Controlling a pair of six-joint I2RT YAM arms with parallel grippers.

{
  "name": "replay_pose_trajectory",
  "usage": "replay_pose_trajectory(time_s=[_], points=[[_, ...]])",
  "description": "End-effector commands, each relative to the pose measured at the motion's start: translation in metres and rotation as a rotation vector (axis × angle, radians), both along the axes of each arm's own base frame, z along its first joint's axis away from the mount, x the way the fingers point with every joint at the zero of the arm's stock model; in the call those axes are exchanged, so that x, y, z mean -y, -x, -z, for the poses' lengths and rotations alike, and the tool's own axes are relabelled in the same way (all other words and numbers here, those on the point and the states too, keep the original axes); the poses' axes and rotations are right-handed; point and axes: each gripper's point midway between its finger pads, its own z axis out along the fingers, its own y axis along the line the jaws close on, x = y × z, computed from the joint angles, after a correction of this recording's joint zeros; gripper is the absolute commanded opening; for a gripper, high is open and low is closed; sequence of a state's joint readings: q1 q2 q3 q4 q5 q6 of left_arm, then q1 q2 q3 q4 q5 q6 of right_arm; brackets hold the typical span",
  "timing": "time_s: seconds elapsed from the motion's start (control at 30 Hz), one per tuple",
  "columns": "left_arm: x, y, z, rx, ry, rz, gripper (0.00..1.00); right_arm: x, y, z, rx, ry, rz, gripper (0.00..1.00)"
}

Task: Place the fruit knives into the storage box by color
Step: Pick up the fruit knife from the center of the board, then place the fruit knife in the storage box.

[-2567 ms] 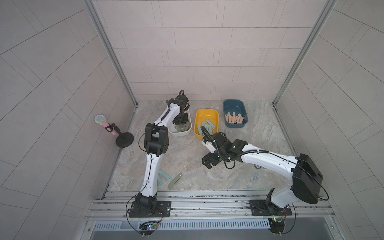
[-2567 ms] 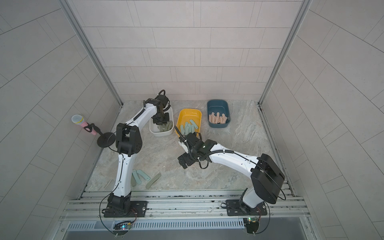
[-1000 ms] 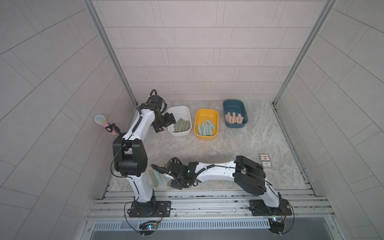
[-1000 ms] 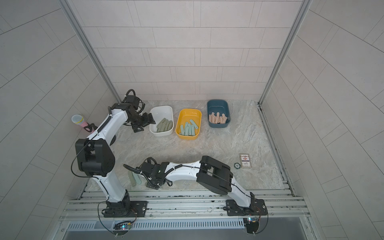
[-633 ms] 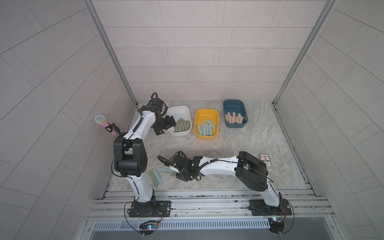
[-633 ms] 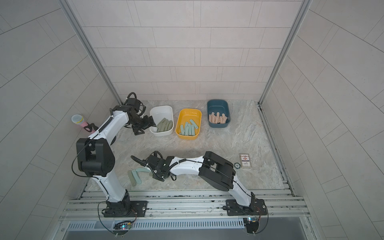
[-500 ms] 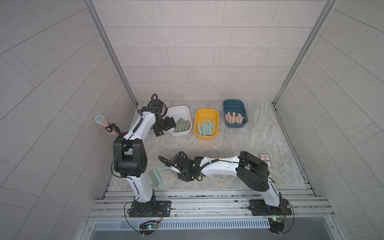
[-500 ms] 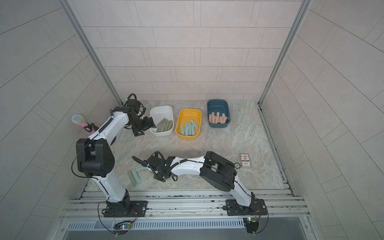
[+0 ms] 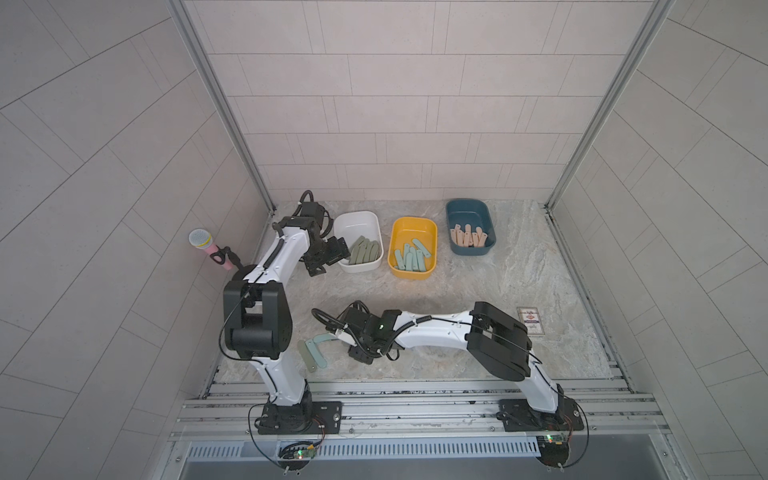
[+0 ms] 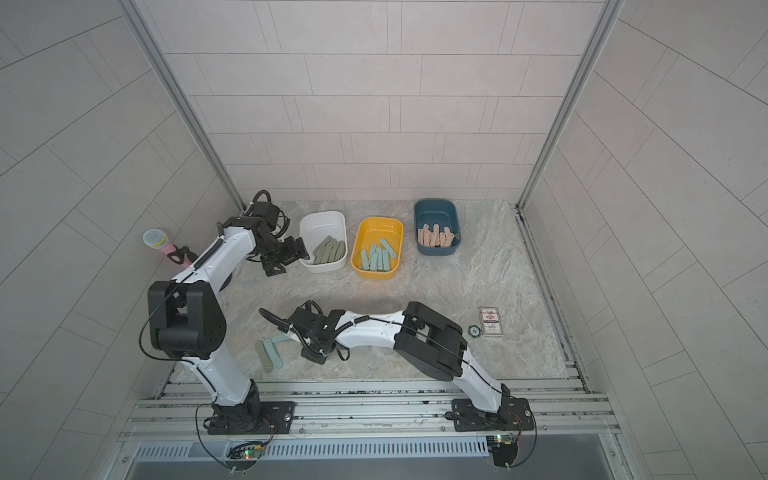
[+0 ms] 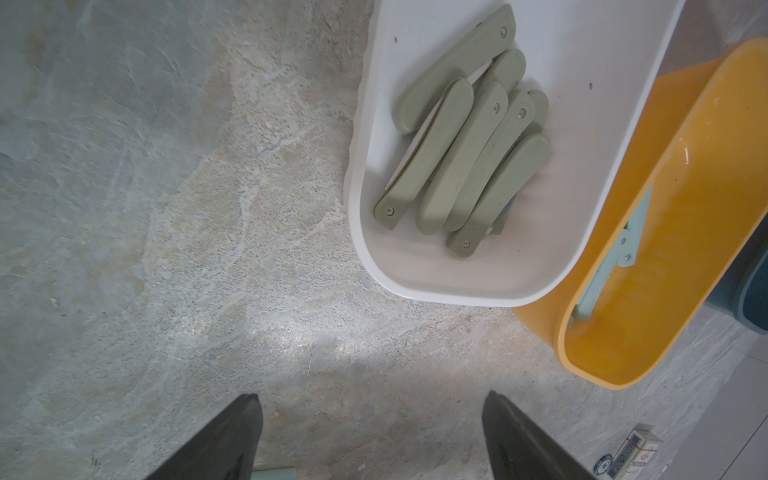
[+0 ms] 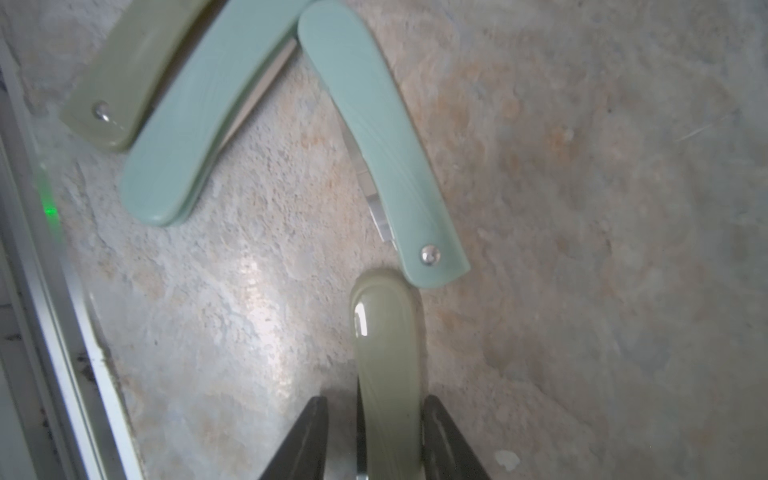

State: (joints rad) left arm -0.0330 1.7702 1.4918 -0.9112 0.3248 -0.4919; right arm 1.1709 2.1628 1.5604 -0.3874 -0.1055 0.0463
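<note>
1. Fruit knives (image 9: 365,255), flat matte plastic bars with rounded ends, we see mostly sorted: olive-green in white oval plastic box (image 9: 357,224), light teal in yellow oval box (image 9: 415,226), peach-pink in dark blue oval box (image 9: 467,212).
2. Four lie loose on mottled stone-look tabletop (image 9: 457,286) near left arm's base: two olive-green loose knives (image 12: 124,75), two teal loose knives (image 12: 199,112).
3. Right end effector (image 12: 374,399): we see jaws still open around olive-green knife (image 12: 386,332), its tip just beside one teal knife's riveted end.
4. Left end effector (image 11: 370,395): spread wide, empty, over bare tabletop just beside white box.
</note>
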Motion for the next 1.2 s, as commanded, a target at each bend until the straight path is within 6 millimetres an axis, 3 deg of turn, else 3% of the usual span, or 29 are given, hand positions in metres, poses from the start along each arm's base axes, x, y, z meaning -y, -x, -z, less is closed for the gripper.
replay_pose_trajectory(time_s=[0.0,0.13,0.3,0.57,0.7,0.9,1.17], points=[[-0.004,0.006,-0.01,0.025,-0.012,0.002,0.9,0.033,0.013,0.044,-0.086,0.151,-0.002,0.32],[-0.003,0.009,-0.008,0.022,-0.009,0.003,0.9,0.038,0.008,0.032,-0.084,0.139,0.022,0.16],[-0.005,0.014,-0.012,0.028,-0.015,-0.004,0.9,0.047,-0.004,0.009,-0.057,0.122,0.068,0.13],[-0.015,0.022,-0.04,0.095,-0.049,-0.046,0.9,0.087,-0.044,-0.043,-0.01,0.044,0.214,0.1],[-0.02,0.032,-0.043,0.103,-0.065,-0.065,0.9,0.098,-0.067,-0.062,0.006,0.004,0.271,0.09],[-0.021,0.054,-0.036,0.086,-0.065,-0.075,0.9,0.089,-0.116,-0.097,0.03,-0.105,0.337,0.08],[-0.02,0.093,-0.007,-0.002,-0.062,-0.059,0.9,0.066,-0.206,-0.126,0.063,-0.242,0.419,0.09]])
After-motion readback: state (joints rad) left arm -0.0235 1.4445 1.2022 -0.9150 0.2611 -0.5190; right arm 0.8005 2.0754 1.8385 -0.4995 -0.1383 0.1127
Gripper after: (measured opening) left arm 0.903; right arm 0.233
